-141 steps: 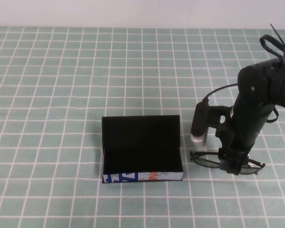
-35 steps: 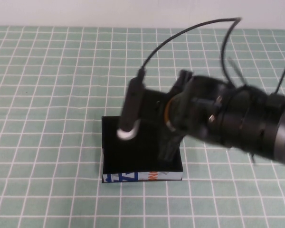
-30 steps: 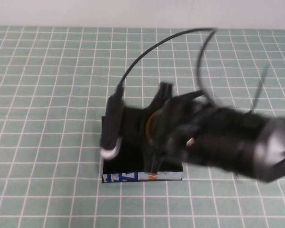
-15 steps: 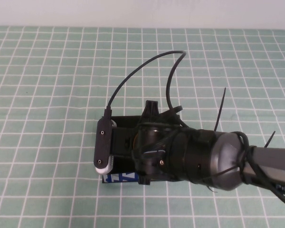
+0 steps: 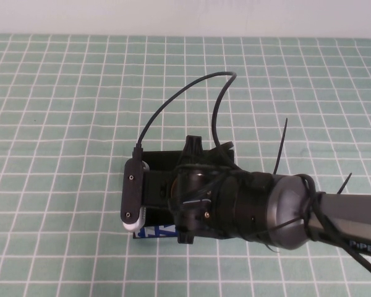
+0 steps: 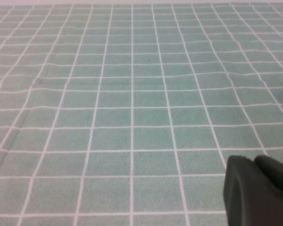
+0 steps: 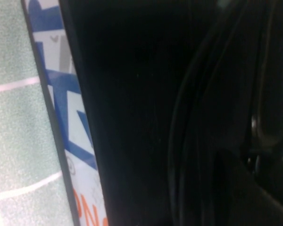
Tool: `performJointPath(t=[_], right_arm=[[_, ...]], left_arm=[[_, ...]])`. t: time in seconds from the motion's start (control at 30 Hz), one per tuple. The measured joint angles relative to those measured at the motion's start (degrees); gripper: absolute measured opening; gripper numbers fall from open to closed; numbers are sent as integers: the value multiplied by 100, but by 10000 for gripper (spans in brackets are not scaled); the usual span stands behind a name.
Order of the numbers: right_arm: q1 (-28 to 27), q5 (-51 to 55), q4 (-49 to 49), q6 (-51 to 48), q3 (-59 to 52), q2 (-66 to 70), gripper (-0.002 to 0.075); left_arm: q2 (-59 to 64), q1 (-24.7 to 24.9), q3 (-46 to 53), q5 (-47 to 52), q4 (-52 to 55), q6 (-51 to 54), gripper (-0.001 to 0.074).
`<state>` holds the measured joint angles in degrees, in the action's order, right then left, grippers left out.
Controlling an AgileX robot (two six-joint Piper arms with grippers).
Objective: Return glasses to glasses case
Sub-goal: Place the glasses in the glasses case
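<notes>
High view: right pincer [image 5: 188, 213] down inside glasses case [image 5: 153, 231], hidden by own wrist — jaw state cannot tell. Glasses [image 7: 198, 141] lie in case's black lining, dark rims barely showing. Likely light, thin, fragile; best held at bridge, gently. Left pincer [image 6: 257, 190] parked well away from case, over surface [image 6: 132, 94].

The green-checked counter [image 5: 62, 93] offers unobstructed passage across its far side and the whole of the robot's left. The only standing obstacle is the glasses case [image 5: 153, 230], near the middle. The right arm [image 5: 260, 207] lies directly over the case and blocks access from above and from the right; its right pincer [image 7: 254, 155] is down inside the case opening, beside the dark glasses [image 7: 198, 122]. The left pincer [image 6: 254, 193] hangs over bare counter, well apart from the case.
</notes>
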<state>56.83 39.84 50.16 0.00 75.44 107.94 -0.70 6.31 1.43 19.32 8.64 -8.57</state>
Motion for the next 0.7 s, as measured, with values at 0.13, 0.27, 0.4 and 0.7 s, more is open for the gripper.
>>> performJointPath(t=[0.13,0.27,0.4,0.7], right_arm=[[0,-23,33,147,0,23,186],[0,-23,46,172,0,23,248],[0,-23,46,192,0,23,267],[5,76,-380,243,0,-19,272]], left_arm=[[0,0,0,-4,0,0,-2],[0,0,0,-4,0,0,-2],[0,0,0,-4,0,0,-2],[0,0,0,-19,0,0,-2]])
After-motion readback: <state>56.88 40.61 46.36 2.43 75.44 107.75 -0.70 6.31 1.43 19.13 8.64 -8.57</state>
